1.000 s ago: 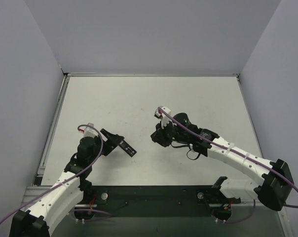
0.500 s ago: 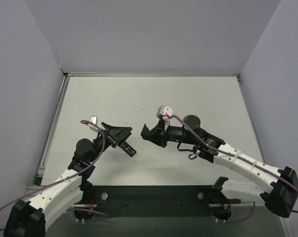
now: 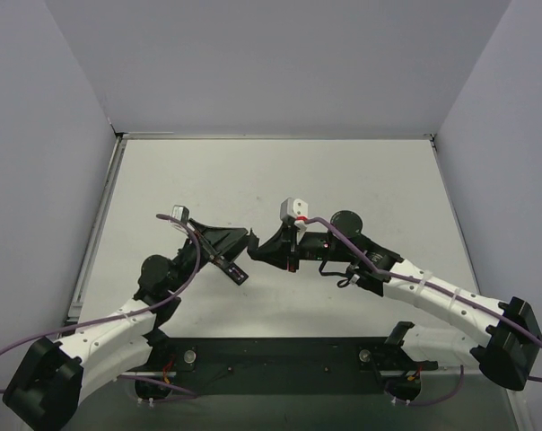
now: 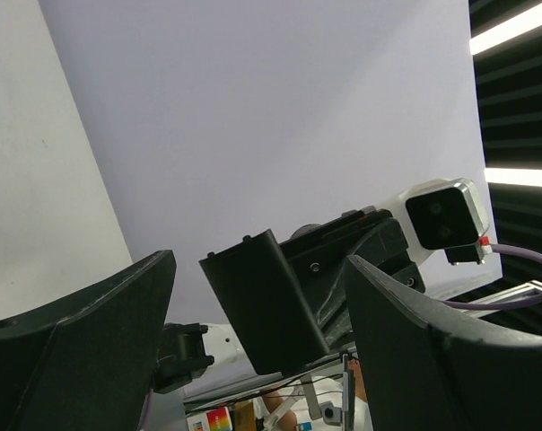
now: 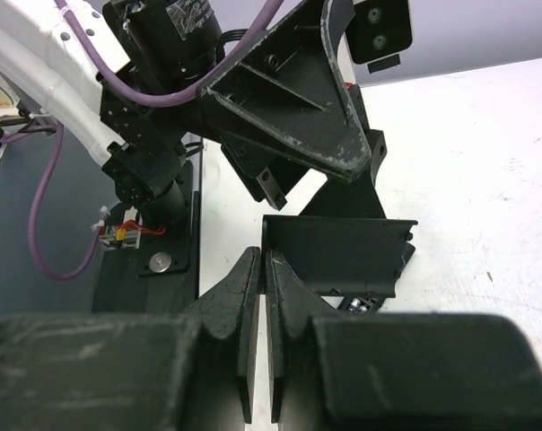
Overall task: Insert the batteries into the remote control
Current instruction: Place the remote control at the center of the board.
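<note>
The remote control [image 3: 237,270] is a slim black bar lying on the table. In the right wrist view, two small grey batteries [image 5: 359,305] show in its open end, under the black cover piece [image 5: 338,256]. My right gripper [image 5: 264,256] is shut on the cover's left edge and holds it high above the table. It also shows in the top view [image 3: 262,251]. My left gripper [image 3: 244,240] is open and empty, raised and tilted up, facing the right gripper. In the left wrist view the cover [image 4: 266,301] hangs between my left gripper's [image 4: 257,269] spread fingers without touching them.
The two grippers are tip to tip at the table's middle. The black base plate [image 3: 280,355] runs along the near edge. Grey walls stand on the left, back and right of the white table [image 3: 280,180].
My left gripper has lifted and swung right, off the remote and toward the right gripper. My right gripper has moved up and left with the cover.
</note>
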Available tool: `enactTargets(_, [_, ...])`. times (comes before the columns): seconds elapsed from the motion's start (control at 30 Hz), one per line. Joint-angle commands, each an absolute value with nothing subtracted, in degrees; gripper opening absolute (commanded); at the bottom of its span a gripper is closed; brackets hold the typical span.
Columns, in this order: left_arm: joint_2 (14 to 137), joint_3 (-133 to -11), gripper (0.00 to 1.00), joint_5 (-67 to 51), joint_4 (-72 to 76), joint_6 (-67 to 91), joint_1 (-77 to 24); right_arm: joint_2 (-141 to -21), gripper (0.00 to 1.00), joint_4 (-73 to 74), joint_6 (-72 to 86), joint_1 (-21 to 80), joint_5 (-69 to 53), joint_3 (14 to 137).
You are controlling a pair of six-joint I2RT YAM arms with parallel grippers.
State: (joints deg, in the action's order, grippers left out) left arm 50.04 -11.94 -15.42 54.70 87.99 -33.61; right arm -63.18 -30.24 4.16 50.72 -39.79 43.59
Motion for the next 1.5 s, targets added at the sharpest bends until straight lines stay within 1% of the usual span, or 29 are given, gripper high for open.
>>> enactTargets(0.0, [50.4,-15.3,0.86,-15.5,61.2,89.4,-34.4,-63.5,0.01,-36.9,2.7,51.1,-44.3,43.5])
enactTargets(0.4, [55.4,-16.3,0.85,-16.4,64.6,90.3,-36.8,-63.6,0.01,-40.3,2.5,51.1,-44.4,42.5])
enactTargets(0.57, [57.6,-16.2,0.81,-16.1,69.3,91.9,-37.4,-63.9,0.01,-40.6,2.3,51.1,-45.0,42.2])
enactTargets(0.67, [57.6,-15.7,0.76,-15.5,70.5,92.2,-37.4,-63.9,0.02,-40.5,2.2,51.1,-45.1,41.7])
enactTargets(0.77, [56.7,-14.9,0.68,-14.0,71.1,92.4,-37.4,-63.7,0.02,-40.3,2.1,51.1,-45.3,41.4])
enactTargets(0.9, [55.5,-14.9,0.61,-13.4,69.5,91.8,-37.4,-63.7,0.03,-40.3,1.9,51.1,-45.4,41.1])
enactTargets(0.93, [55.4,-14.9,0.56,-13.4,69.3,91.8,-37.4,-63.7,0.03,-40.3,1.9,51.1,-45.4,41.1])
enactTargets(1.07, [54.7,-14.6,0.45,-12.7,68.7,91.3,-37.4,-63.6,0.05,-40.3,1.9,50.9,-45.1,41.0])
enactTargets(1.13, [54.4,-14.4,0.42,-12.3,68.0,91.1,-37.4,-63.5,0.06,-40.1,2.0,50.9,-44.4,41.0])
enactTargets(1.23, [52.8,-14.8,0.39,-11.8,64.6,89.9,-37.4,-63.2,0.12,-39.1,1.9,50.8,-43.2,41.1])
enactTargets(1.3, [51.3,-15.4,0.36,-11.1,58.9,87.7,-37.5,-62.8,0.22,-37.4,1.7,50.9,-42.5,41.6])
enactTargets(1.33, [49.4,-16.0,0.35,-10.6,56.4,86.1,-37.5,-62.7,0.3,-36.7,1.6,50.9,-41.2,41.7])
enactTargets(1.4, [46.9,-16.8,0.31,-8.3,46.8,83.9,-37.8,-61.8,0.38,-34.7,1.0,51.1,-39.9,42.0])
enactTargets(1.43, [44.1,-18.2,0.29,-7.1,42.7,81.7,-37.9,-61.4,0.44,-32.6,0.5,51.5,-37.8,42.3])
enactTargets(1.47, [42.6,-19.0,0.27,-4.2,34.0,80.5,-38.1,-61.2,0.48,-31.7,0.4,51.8,-36.5,42.4])
